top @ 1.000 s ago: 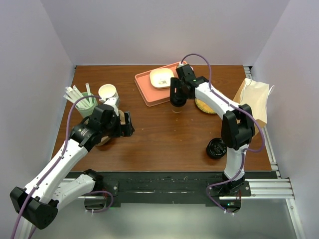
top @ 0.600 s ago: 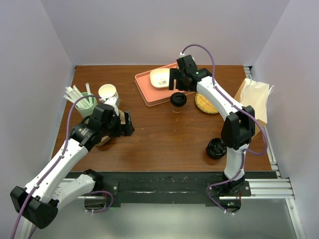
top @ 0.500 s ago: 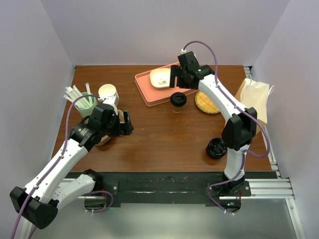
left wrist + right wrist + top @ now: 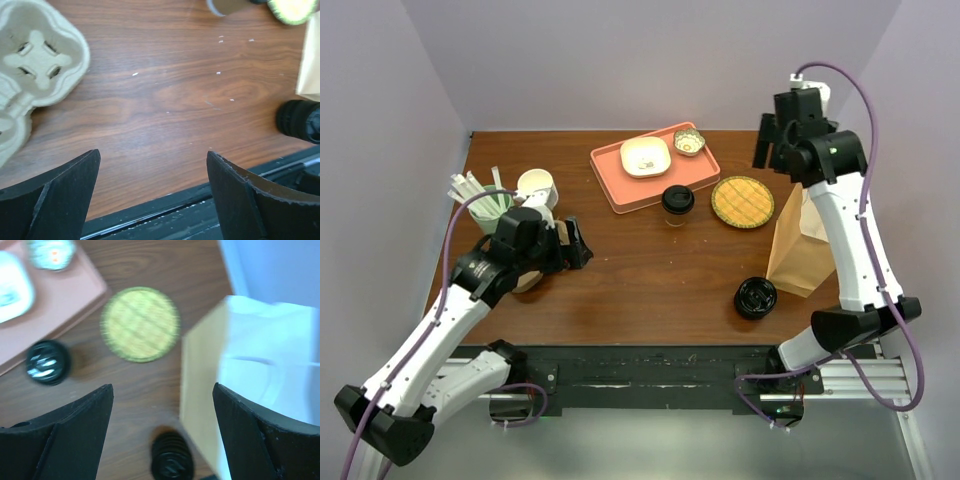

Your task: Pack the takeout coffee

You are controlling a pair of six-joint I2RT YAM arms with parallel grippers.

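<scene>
Right wrist camera, somewhat blurred, gave me the right gripper (image 4: 162, 387) with its jaws spread wide and nothing between them, held high above the far right of the surface (image 4: 650, 270). Below it, to one side, I saw the open mouth of the brown paper bag (image 4: 200, 390), which stood upright at the right edge. A squat stack of black lids (image 4: 755, 298) sat just beside the bag's near corner, and a round woven yellow mat (image 4: 742, 201) lay flat near the bag's far side. The takeout coffee (image 4: 677, 203) stood upright near the middle of the surface, between that mat and the salmon tray (image 4: 620, 185), close to the tray's near edge and well apart from both grippers. On the tray I made out a white square dish (image 4: 645, 156) and a small patterned bowl (image 4: 689, 141).

From the left wrist camera, the left gripper (image 4: 152, 154) was likewise wide open and empty, well above bare wood, with a moulded pulp cup carrier (image 4: 35, 60) just beside it. Behind that arm stood a stack of cream paper cups (image 4: 537, 187) and a green cup of white sticks (image 4: 492, 210).
</scene>
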